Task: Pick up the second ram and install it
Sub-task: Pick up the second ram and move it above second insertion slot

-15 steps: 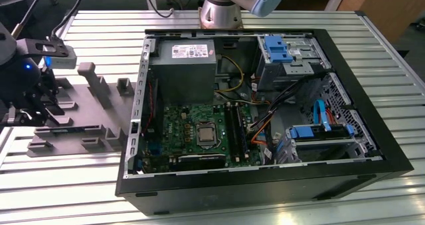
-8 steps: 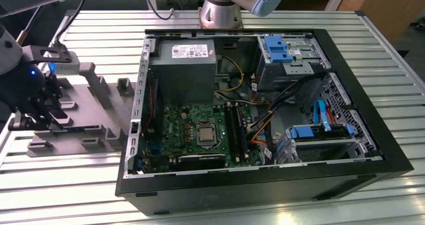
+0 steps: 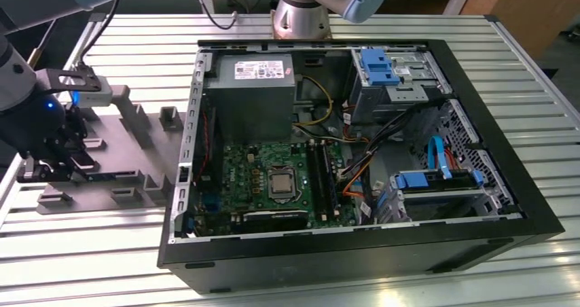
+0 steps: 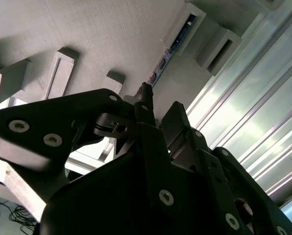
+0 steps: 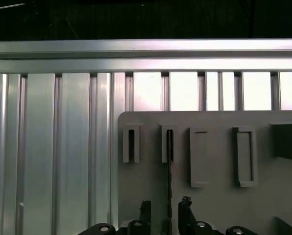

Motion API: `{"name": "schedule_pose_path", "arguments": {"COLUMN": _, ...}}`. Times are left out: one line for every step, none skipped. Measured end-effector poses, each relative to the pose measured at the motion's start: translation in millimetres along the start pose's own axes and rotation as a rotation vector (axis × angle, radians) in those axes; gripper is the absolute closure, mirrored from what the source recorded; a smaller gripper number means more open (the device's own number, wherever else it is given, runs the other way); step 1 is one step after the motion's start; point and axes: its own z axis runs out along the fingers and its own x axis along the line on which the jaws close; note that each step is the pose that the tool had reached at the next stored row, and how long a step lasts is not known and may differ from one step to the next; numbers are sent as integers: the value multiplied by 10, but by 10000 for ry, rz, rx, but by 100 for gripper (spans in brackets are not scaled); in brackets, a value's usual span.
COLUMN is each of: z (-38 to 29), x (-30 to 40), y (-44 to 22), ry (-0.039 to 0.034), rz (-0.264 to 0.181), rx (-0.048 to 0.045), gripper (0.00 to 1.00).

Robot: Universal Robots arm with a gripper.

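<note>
The pincer is black, smooth and faintly shiny, with bright metal screws. Under it the tray is grey matt plastic with a fine layered grain. Just ahead of the pincer, the ram is a thin blue-green board with a slight gloss. Beyond the tray the bench is ribbed bare metal, brushed and reflective. Well apart from the pincer, the case has a matt black shell, dull grey sheet metal inside and blue plastic clips.

Slatted metal table (glossy); wooden furniture behind.
</note>
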Motion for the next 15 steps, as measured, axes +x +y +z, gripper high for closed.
{"name": "schedule_pose_path", "arguments": {"z": 1, "x": 0, "y": 0, "ry": -1, "rz": 0, "rx": 2, "gripper": 64}}
{"name": "schedule_pose_path", "arguments": {"z": 5, "x": 0, "y": 2, "ry": 2, "rz": -1, "rx": 4, "gripper": 64}}
{"name": "schedule_pose_path", "arguments": {"z": 12, "x": 0, "y": 5, "ry": 1, "rz": -1, "rx": 4, "gripper": 64}}
{"name": "schedule_pose_path", "arguments": {"z": 21, "x": 0, "y": 11, "ry": 1, "rz": -2, "rx": 5, "gripper": 64}}
{"name": "schedule_pose_path", "arguments": {"z": 33, "x": 0, "y": 20, "ry": 4, "rz": -8, "rx": 11, "gripper": 64}}
{"name": "schedule_pose_path", "arguments": {"z": 50, "x": 1, "y": 29, "ry": 2, "rz": -26, "rx": 28, "gripper": 64}}
{"name": "schedule_pose_path", "arguments": {"z": 64, "x": 1, "y": 37, "ry": 2, "rz": -53, "rx": 44, "gripper": 64}}
{"name": "schedule_pose_path", "arguments": {"z": 78, "x": 2, "y": 44, "ry": 2, "rz": -81, "rx": 60, "gripper": 64}}
{"name": "schedule_pose_path", "arguments": {"z": 92, "x": 1, "y": 51, "ry": 1, "rz": -104, "rx": 84, "gripper": 64}}
{"name": "schedule_pose_path", "arguments": {"z": 102, "x": 0, "y": 55, "ry": 1, "rz": -115, "rx": 115, "gripper": 64}}
{"name": "schedule_pose_path", "arguments": {"z": 106, "x": -3, "y": 54, "ry": -1, "rz": -116, "rx": 126, "gripper": 64}}
{"name": "schedule_pose_path", "arguments": {"z": 106, "x": -9, "y": 55, "ry": 1, "rz": -116, "rx": 128, "gripper": 64}}
{"name": "schedule_pose_path", "arguments": {"z": 108, "x": -18, "y": 56, "ry": 1, "rz": -116, "rx": 128, "gripper": 64}}
{"name": "schedule_pose_path", "arguments": {"z": 111, "x": -25, "y": 57, "ry": 2, "rz": -115, "rx": 129, "gripper": 64}}
{"name": "schedule_pose_path", "arguments": {"z": 118, "x": -29, "y": 63, "ry": 0, "rz": -116, "rx": 130, "gripper": 64}}
